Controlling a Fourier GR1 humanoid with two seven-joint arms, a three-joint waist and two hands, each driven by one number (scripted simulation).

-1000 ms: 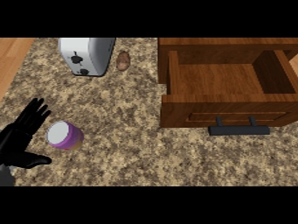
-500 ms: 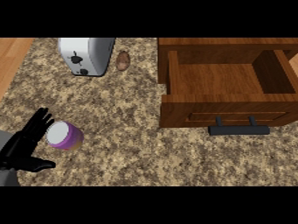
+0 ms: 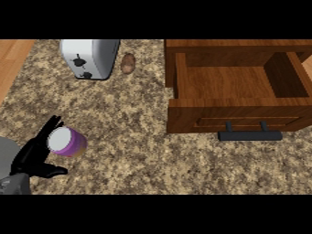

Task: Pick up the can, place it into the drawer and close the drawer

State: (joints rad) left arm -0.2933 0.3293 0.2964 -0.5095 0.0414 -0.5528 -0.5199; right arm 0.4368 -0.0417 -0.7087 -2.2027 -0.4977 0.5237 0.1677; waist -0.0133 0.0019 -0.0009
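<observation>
Pick-up step: left hand (image 3: 33, 157) spread beside can (image 3: 66, 141), fingers touching but not curled. Next: close around it, lift, carry to open drawer (image 3: 243, 103).

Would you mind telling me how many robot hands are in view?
1: the left hand at the lower left, beside the purple can. The right hand is out of view.

The can (image 3: 67, 141) was a short purple cylinder with a pale lid, standing on the speckled counter near its lower left. The wooden drawer (image 3: 243, 98) stood pulled open at the upper right, its dark handle (image 3: 250, 135) facing the lower edge.
</observation>
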